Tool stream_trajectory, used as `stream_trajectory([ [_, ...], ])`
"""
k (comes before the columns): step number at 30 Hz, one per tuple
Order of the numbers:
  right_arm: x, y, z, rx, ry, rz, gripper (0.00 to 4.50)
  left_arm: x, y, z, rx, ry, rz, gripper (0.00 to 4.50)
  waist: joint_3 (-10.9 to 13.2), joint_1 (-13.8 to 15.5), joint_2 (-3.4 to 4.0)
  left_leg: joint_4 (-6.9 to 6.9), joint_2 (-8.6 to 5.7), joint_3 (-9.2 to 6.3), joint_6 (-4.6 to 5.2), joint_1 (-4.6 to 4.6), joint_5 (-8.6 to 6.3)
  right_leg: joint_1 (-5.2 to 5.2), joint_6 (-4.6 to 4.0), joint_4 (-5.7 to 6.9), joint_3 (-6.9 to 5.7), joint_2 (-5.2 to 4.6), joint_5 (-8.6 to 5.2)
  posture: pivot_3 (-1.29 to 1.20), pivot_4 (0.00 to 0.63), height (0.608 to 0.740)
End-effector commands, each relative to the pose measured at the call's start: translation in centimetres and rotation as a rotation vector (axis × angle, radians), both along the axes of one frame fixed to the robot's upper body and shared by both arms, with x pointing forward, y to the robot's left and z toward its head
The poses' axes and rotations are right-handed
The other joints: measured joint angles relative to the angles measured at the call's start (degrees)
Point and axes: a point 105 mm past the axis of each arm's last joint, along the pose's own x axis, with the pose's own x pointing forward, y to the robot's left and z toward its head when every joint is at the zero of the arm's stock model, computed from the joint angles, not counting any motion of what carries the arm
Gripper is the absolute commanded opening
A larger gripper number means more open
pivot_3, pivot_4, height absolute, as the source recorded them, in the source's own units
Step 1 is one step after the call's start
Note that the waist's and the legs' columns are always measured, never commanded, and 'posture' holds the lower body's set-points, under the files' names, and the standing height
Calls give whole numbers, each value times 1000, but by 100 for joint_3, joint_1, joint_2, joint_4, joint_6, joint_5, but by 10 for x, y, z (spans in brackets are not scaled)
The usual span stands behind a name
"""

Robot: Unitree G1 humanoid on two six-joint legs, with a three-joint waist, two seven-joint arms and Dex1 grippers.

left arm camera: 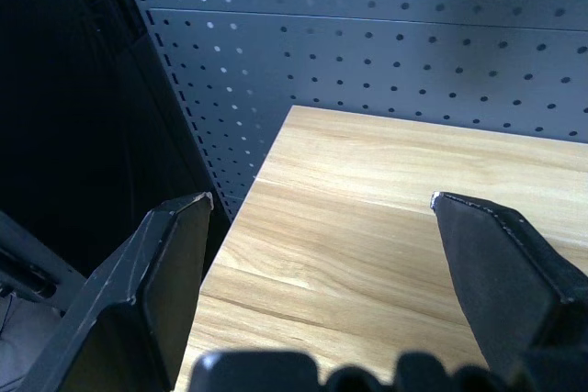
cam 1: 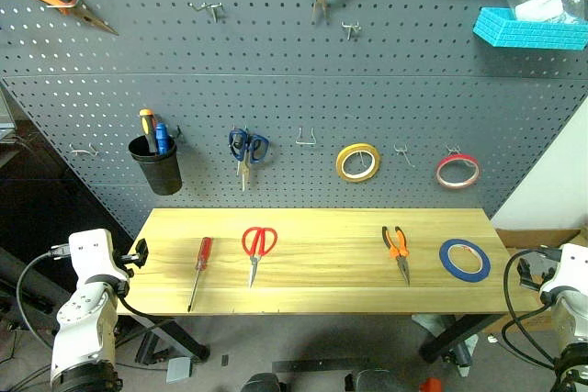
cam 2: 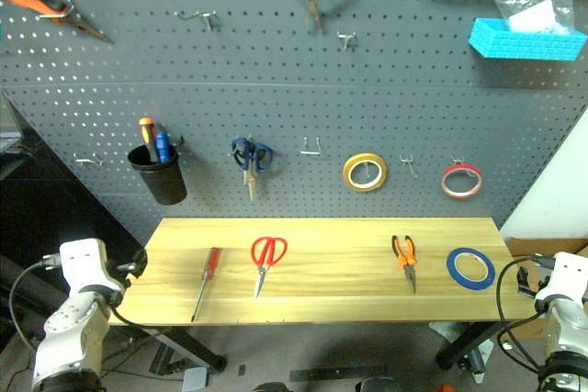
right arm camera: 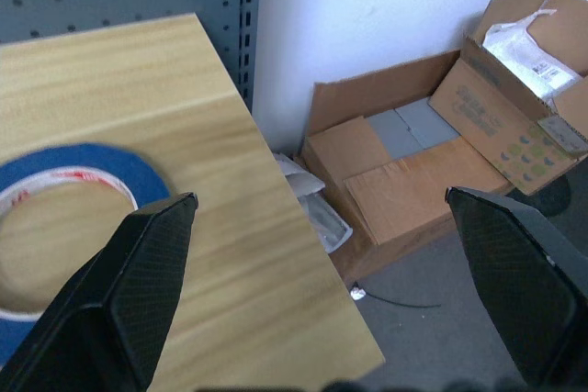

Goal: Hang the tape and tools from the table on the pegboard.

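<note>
On the light wooden table (cam 1: 322, 293) lie, from left to right, a red-handled screwdriver (cam 1: 199, 268), red scissors (cam 1: 257, 247), orange-and-black pliers (cam 1: 397, 249) and a blue ring of tape (cam 1: 464, 260). The dark grey pegboard (cam 1: 276, 71) rises behind the table. My left gripper (left arm camera: 322, 197) hangs open off the table's left end, over its corner. Off the right end, my right gripper (right arm camera: 320, 196) is open too, and the tape (right arm camera: 138, 167) lies just beyond one of its fingers.
The pegboard holds a black cup (cam 1: 154, 162) of tools, blue-handled scissors (cam 1: 247, 147), a yellow roll (cam 1: 357, 162), a red roll (cam 1: 457, 171), two pliers up high and a blue bin (cam 1: 531, 28). Bare hooks (cam 1: 306, 138) sit between them. Cardboard boxes (right arm camera: 441, 144) stand on the floor right of the table.
</note>
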Motion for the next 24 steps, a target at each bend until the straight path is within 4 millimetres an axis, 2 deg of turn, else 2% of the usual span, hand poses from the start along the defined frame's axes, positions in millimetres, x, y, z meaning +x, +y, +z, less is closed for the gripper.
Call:
stream_trajectory([
  [1, 9, -1, 16, -34, -62, 26, 4500, 11, -3, 27, 86, -76, -58, 4112, 0, 0, -1, 0, 0, 2, 0, 0, 0, 0, 0, 0, 2, 0, 0, -24, 11, 740],
  [4, 12, 6, 16, -49, -57, 69, 4500, 12, -7, 24, 65, -62, -68, 4112, 1, -2, -1, 1, -1, 4, 0, 1, 0, 1, -17, -1, 6, 0, -10, -25, 12, 740],
  [10, 25, 34, 18, -94, -44, 253, 4500, 10, -12, 24, 35, -53, -73, 4112, 6, -2, -6, 1, 4, 2, 0, 1, 0, 0, -16, -1, 6, 0, -9, -30, 27, 740],
  [12, 33, 51, 24, -89, -62, 330, 4500, 9, -19, 22, -1, -24, -88, 4112, 25, -3, -6, 1, 6, 3, 1, 1, 0, 0, -17, -1, 9, 0, -10, -41, 44, 740],
  [16, 45, 85, 37, -67, -80, 482, 4500, 14, -42, 35, 20, -42, -156, 4112, 112, -9, -24, 2, 15, 5, 1, 2, -1, -1, -19, 2, 14, 0, -11, -62, 70, 740],
  [20, 51, 114, 49, -52, -56, 596, 4500, 26, -71, 39, 32, -6, -246, 4112, 254, -3, -29, 9, 21, 0, 1, -2, 0, 0, -19, 3, 17, 0, -11, -87, 110, 740],
  [21, 54, 120, 52, -52, -48, 628, 4500, 33, -85, 44, 25, -28, -290, 4112, 286, -2, -30, 9, 21, -1, 1, -3, 0, 1, -19, 2, 16, -1, -11, -91, 117, 740],
  [23, 63, 124, 57, -51, -24, 646, 4500, 45, -128, 54, -24, -70, -462, 4112, 372, 6, -27, 13, 22, -10, 2, -21, 0, -9, -15, 0, 11, -1, -9, -106, 140, 740],
  [24, 65, 125, 59, -50, -17, 646, 4500, 47, -138, 57, -37, -78, -506, 4112, 411, 6, -27, 20, 20, -12, 2, -27, 0, -9, -2, 0, 11, -2, -2, -109, 147, 740],
])
